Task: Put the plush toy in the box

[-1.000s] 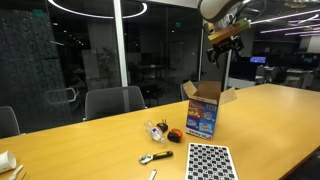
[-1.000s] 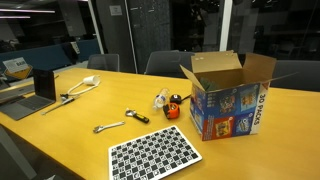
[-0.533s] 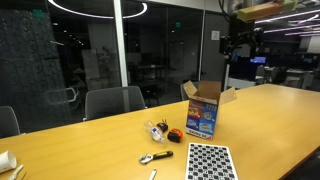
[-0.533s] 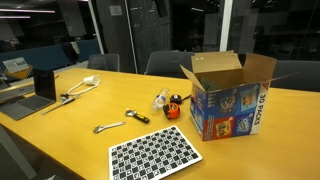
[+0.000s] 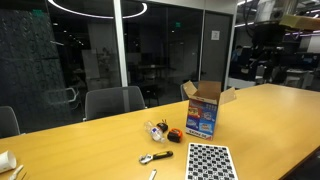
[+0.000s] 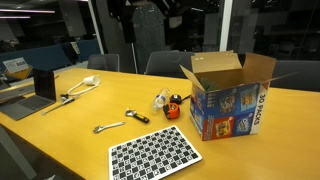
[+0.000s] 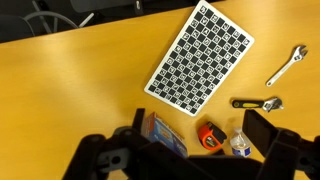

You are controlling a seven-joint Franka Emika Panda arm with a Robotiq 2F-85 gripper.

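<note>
— Cardboard first: where is the box [image 5: 203, 113]?

— Upright on the wooden table [image 5: 270, 118] with its top flaps open, printed panel to the front. A checkered board [image 5: 210, 162] lies flat near it, and a small orange gadget [image 5: 175, 134] and a wrench [image 5: 155, 158] are just off to one side.

— And the gripper [image 7: 198, 128]?

— In the wrist view its two dark fingers [image 7: 262, 130] stand spread wide apart, with nothing pinched between them. Only the table and the things on it show through the gap. In an exterior view the arm [image 5: 264, 38] hangs high, well above the table and off to the side of the carton.

— So how does the box sit relative to it?

— Far below. From the wrist, the carton's blue-and-red panel appears in the gap, toward the finger on the picture's left, with the orange gadget just beside it.

— The plush toy?

— I can make out its green shape in the open box top in one exterior view. The jaws don't hold it; it lies in the box.
</note>
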